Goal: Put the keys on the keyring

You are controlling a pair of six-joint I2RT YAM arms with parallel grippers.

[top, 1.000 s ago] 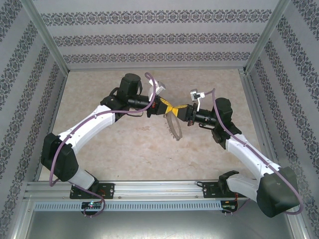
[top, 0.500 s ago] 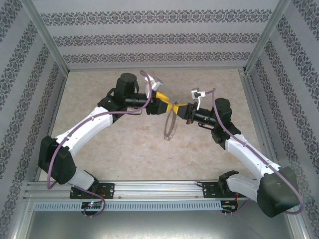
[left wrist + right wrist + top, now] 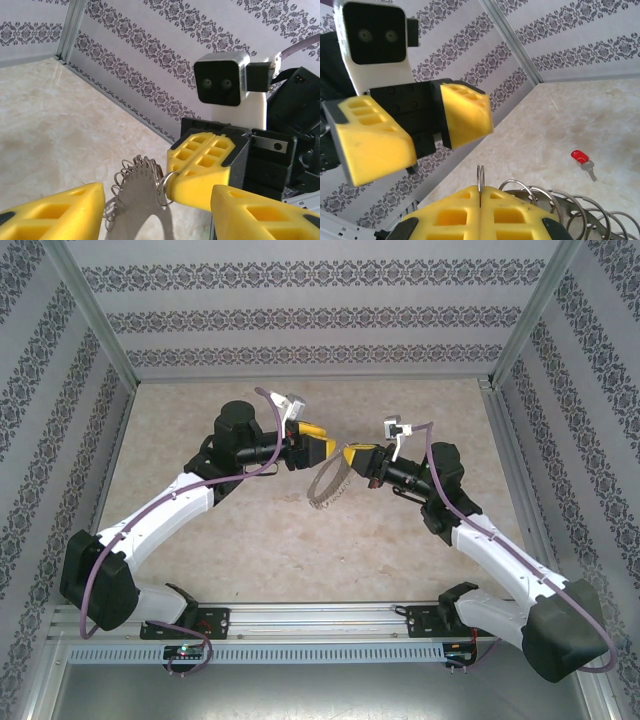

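Note:
The keyring (image 3: 325, 485) is a thin silvery loop fringed with many small metal rings, and it hangs above the middle of the table. My right gripper (image 3: 350, 455) is shut on one small ring of the keyring (image 3: 481, 180) at the loop's top end. In the left wrist view the right gripper (image 3: 172, 182) pinches that ring, and the keyring (image 3: 135, 192) fans out below it. My left gripper (image 3: 325, 443) stands open just to the left, its yellow fingers (image 3: 467, 112) apart and holding nothing. A tiny red-headed key (image 3: 581, 157) lies flat on the table.
The beige table (image 3: 250, 530) is boxed in by patterned walls (image 3: 310, 315) and metal corner posts (image 3: 520, 325). An aluminium rail (image 3: 320, 620) with both arm bases runs along the near edge.
My left gripper has opened and drawn back to the left, away from the right gripper. The keyring has swung left and now hangs from the right gripper alone.

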